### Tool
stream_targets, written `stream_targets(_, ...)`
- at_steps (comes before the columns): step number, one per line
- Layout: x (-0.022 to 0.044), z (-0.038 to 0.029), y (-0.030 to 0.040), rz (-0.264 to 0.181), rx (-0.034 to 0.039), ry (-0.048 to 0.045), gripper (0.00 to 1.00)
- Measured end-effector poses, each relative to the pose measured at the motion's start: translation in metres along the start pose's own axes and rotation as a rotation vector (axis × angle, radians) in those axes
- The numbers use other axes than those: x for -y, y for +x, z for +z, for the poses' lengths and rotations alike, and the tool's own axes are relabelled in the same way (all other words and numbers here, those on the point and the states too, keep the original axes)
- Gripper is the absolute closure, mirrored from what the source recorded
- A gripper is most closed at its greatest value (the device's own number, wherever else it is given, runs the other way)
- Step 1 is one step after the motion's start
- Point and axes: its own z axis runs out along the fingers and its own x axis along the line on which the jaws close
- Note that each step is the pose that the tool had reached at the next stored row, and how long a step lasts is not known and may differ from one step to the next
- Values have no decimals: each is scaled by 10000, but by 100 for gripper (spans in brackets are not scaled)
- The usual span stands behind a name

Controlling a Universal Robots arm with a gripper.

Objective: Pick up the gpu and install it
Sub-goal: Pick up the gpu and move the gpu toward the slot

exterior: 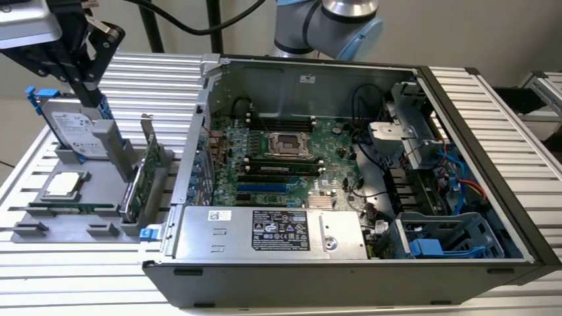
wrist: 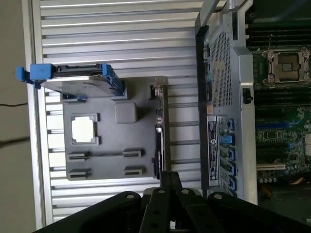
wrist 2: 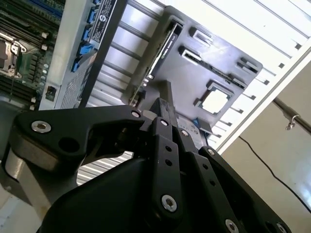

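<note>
The gpu stands on edge in a slot of the grey holder at the exterior view's left, silver bracket up, green board facing the case. Both wrist views show it edge-on as a thin dark strip. My gripper hangs above the holder's far end, over the hard drive and a little short of the gpu's bracket. Its black fingers are shut with nothing between them, their tips pointing down at the holder close to the gpu.
A silver hard drive in a blue frame and a square processor sit in the same holder. The open computer case fills the middle, with the motherboard, blue slots and a power supply at the front.
</note>
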Motion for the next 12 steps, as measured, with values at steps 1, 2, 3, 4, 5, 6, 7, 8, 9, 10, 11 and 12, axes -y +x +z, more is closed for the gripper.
stream_targets(1,6,-1,-1,0,-1,0,100)
stream_targets(2,12,-1,-1,0,0,0,100)
stream_targets(3,19,-1,-1,0,0,0,100)
stream_targets(4,24,-2,-2,0,0,0,100)
stream_targets(5,29,-1,-2,0,0,-1,100)
stream_targets(6,35,-2,-2,0,0,0,100)
stream_targets(7,40,-2,-3,0,0,0,100)
stream_targets(8,46,-3,-3,0,0,0,100)
stream_targets(9,51,-3,-4,0,0,0,100)
stream_targets(10,56,-3,-4,0,0,0,100)
stream_targets(11,63,-3,-4,0,0,0,100)
stream_targets(12,69,-4,-5,0,0,0,100)
